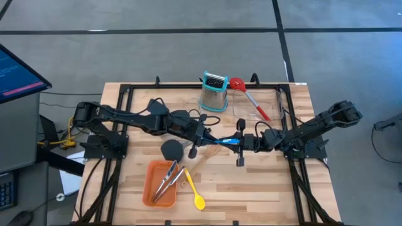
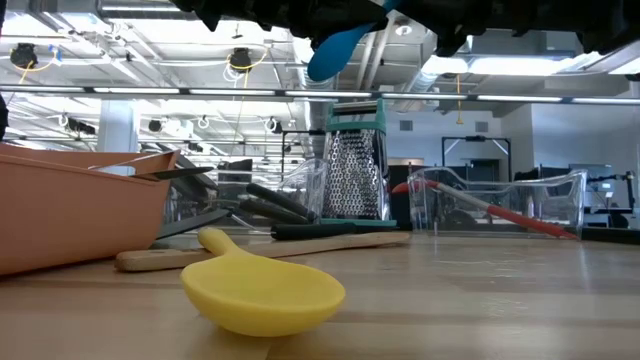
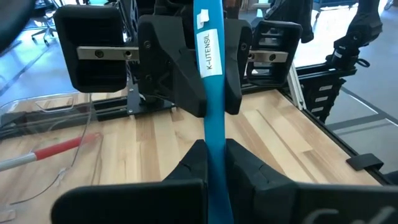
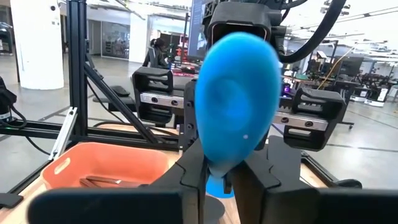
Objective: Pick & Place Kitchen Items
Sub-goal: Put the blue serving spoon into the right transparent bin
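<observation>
A small blue spoon (image 1: 226,141) hangs in the air between my two grippers above the middle of the table. My left gripper (image 1: 213,139) and my right gripper (image 1: 237,142) face each other, and both are shut on the spoon. Its bowl (image 2: 338,48) hangs low on the left gripper's side. A yellow spoon (image 1: 193,191) lies on the table beside the orange tray (image 1: 151,188), which holds steel tongs (image 1: 168,181). A black spatula (image 1: 171,149) and a wooden spatula (image 2: 260,250) lie on the table behind them. My left gripper pinches the blue spoon's handle (image 3: 212,146) between its two fingers, coming level from the table's left along the handle. The bowl end lies below that view. The spoon is lifted clear and slants. My right gripper pinches the same handle (image 4: 216,180) between its two fingers, coming from the table's right. The bowl (image 4: 236,93) stands past its fingers toward the left arm. The labelled stretch of handle (image 3: 208,53) lies over my right gripper's fingers.
A steel grater (image 1: 213,91) stands at the far middle. A red slotted spoon (image 1: 248,97) lies in a clear bin (image 1: 276,100) at the far right. The black frame rails (image 1: 125,113) run along the table's edges. A monitor (image 1: 16,72) stands off the table's left.
</observation>
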You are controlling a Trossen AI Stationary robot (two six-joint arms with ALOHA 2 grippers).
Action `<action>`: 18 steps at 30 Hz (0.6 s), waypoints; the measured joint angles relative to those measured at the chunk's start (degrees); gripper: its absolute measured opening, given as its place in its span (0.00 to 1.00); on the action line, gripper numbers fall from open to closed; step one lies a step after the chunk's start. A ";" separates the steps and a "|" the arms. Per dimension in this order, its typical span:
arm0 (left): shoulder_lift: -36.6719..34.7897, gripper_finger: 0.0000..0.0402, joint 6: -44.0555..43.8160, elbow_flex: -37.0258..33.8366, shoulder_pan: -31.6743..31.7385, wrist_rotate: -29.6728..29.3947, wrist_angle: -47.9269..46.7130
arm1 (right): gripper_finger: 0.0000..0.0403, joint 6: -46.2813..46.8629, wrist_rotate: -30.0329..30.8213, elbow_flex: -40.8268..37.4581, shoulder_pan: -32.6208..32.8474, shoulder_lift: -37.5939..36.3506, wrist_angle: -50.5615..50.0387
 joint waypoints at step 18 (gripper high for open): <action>-1.14 0.10 0.37 -0.02 0.12 0.04 -0.17 | 0.10 1.50 -0.54 -0.04 0.09 -0.17 0.15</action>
